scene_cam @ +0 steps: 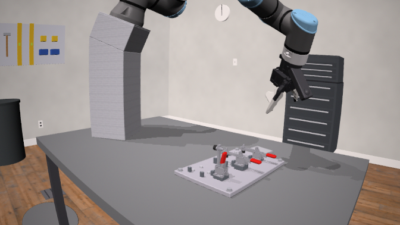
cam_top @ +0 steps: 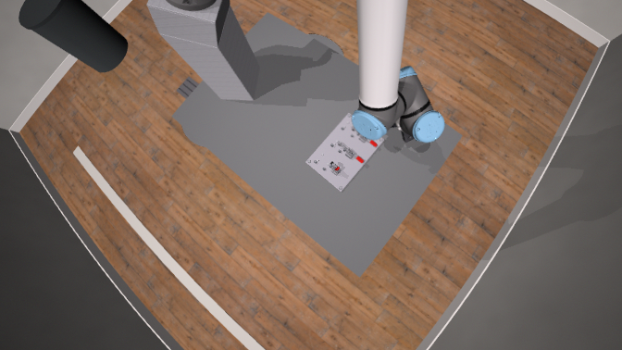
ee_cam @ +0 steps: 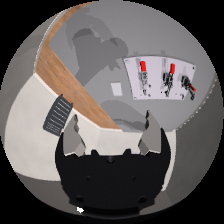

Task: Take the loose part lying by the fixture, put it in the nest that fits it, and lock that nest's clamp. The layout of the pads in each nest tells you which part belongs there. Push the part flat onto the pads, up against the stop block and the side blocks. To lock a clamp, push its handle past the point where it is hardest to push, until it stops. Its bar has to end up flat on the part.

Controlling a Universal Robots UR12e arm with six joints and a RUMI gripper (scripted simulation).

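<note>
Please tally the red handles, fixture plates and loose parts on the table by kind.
Red handles: 3
Plate: 1
Loose part: 1
Total: 5

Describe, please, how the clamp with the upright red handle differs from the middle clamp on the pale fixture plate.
The grey metal clamp with the upright red handle has its handle standing steeply, while the grey metal middle clamp has its red handle lying low. The first sits nearest a short edge of the pale flat fixture plate; the second sits between two clamps. Both have dark base blocks.
</note>
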